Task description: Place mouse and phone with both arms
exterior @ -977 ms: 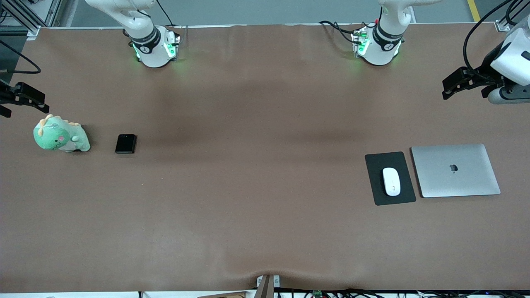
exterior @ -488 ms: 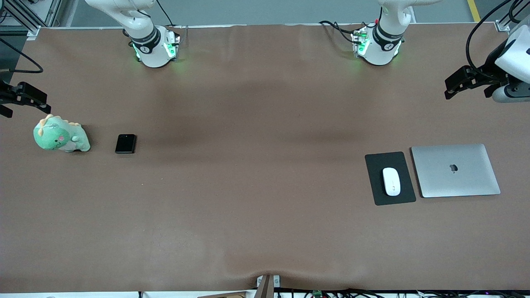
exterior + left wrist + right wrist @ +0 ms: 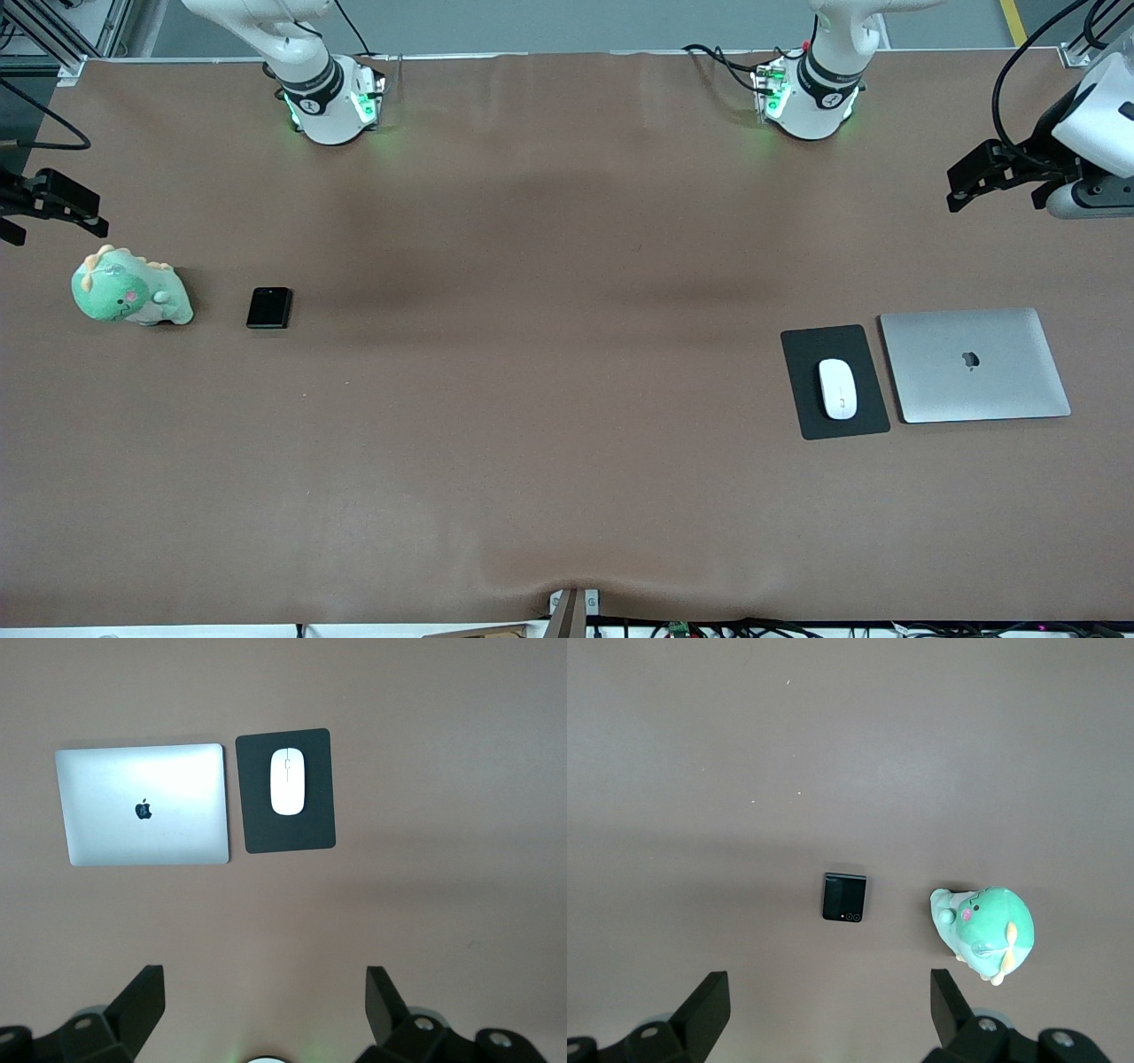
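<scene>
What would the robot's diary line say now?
left end effector: open, empty | right end effector: open, empty | mouse: on mat | phone: on table

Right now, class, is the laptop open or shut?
Shut. The laptop lies flat beside the mat, its silver lid with the logo facing up, no screen or keys showing.

mouse [image 3: 837, 388] on mat [image 3: 834, 381], beside laptop [image 3: 974, 365]

white mouse [image 3: 837, 388], black phone [image 3: 268, 307], dark mat [image 3: 808, 347], silver laptop [image 3: 974, 365], green plush [image 3: 128, 291]
</scene>
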Motion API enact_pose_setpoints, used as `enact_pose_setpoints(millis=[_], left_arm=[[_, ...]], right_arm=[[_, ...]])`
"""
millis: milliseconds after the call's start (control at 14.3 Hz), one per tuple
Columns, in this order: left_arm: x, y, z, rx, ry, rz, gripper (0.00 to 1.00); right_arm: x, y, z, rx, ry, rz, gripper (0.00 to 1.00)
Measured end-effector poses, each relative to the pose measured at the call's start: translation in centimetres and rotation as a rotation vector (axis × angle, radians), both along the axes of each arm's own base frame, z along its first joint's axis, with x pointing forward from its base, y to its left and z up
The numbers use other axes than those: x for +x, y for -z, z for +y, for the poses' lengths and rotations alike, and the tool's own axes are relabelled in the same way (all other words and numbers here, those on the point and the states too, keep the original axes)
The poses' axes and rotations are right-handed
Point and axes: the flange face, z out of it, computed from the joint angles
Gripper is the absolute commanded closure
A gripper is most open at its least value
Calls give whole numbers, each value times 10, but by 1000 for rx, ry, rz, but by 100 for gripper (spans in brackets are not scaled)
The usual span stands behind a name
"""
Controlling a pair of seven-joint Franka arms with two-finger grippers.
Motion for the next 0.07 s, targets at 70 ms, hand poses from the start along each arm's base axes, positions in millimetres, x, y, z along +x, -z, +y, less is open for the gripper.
enact_pose_setpoints(millis=[70], left_arm=[[0, 0, 0, 0, 0, 0, 0]], right_arm=[[0, 0, 0, 0, 0, 0, 0]])
